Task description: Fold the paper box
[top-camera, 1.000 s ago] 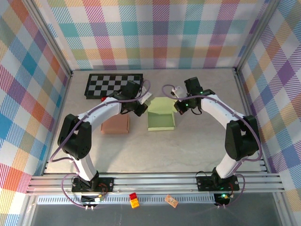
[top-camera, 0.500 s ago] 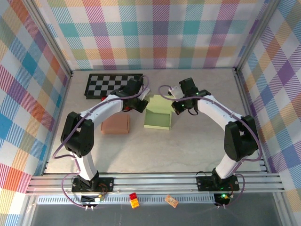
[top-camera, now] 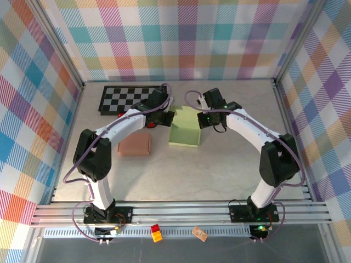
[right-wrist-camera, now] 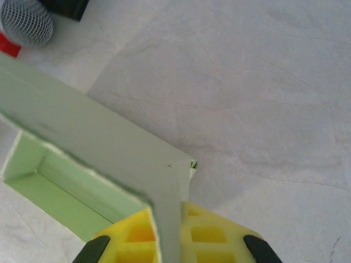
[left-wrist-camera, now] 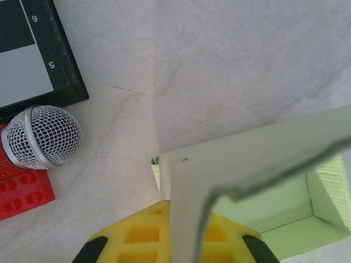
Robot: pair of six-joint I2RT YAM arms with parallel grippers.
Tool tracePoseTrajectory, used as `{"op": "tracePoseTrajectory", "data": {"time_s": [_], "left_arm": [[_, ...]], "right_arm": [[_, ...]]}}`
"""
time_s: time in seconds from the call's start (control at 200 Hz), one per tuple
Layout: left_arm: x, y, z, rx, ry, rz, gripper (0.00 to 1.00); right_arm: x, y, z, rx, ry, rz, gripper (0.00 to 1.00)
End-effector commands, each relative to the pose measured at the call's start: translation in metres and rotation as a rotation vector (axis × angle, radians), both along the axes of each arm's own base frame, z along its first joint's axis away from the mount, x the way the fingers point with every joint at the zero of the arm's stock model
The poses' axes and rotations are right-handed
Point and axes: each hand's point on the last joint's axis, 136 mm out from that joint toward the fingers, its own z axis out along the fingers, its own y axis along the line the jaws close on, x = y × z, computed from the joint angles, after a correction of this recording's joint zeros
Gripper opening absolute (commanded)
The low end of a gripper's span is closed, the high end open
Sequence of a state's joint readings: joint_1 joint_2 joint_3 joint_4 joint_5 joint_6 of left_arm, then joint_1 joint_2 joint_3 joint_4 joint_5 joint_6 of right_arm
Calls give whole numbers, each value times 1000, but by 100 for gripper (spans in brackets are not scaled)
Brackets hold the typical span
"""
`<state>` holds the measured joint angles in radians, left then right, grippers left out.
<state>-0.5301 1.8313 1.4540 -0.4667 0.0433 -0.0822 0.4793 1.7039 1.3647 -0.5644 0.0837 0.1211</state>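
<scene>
left claw (top-camera: 166, 116) and right claw (top-camera: 205, 118) are each pinched shut on one corner of the paper box's (top-camera: 185, 138) rear flap (top-camera: 186, 113). Box body sits on the worktop (top-camera: 236, 170) just base-side of both claws. The flap's long axis runs claw to claw, arms equally near.

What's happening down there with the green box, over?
Left gripper and right gripper shut on box flap corners. Flap raised, box open. Microphone near, not touching.

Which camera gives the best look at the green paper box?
The top external view: nearly the whole green paper box shows, open-topped. Each wrist view catches a raised flap up close and a corner of its inside.
</scene>
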Motion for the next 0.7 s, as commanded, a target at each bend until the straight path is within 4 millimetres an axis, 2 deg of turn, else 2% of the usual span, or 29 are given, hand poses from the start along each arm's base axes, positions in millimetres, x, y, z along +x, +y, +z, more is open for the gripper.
{"op": "tracePoseTrajectory", "data": {"time_s": [0.0, 0.17, 0.405, 0.51, 0.695], "left_arm": [[8, -13, 6, -61, 3, 54, 0], [13, -26, 6, -96, -4, 64, 0], [24, -32, -3, -151, -36, 121, 0], [33, -36, 4, -218, -91, 151, 0], [33, -48, 8, -286, -140, 115, 1]], "right_arm": [[7, 1, 6, 40, 16, -135, 0], [19, 0, 5, 54, 10, -222, 0], [27, 2, -3, 93, -18, -270, 0], [28, 0, -5, 100, -43, -279, 0], [28, -2, -11, 111, -82, -282, 0]]}}
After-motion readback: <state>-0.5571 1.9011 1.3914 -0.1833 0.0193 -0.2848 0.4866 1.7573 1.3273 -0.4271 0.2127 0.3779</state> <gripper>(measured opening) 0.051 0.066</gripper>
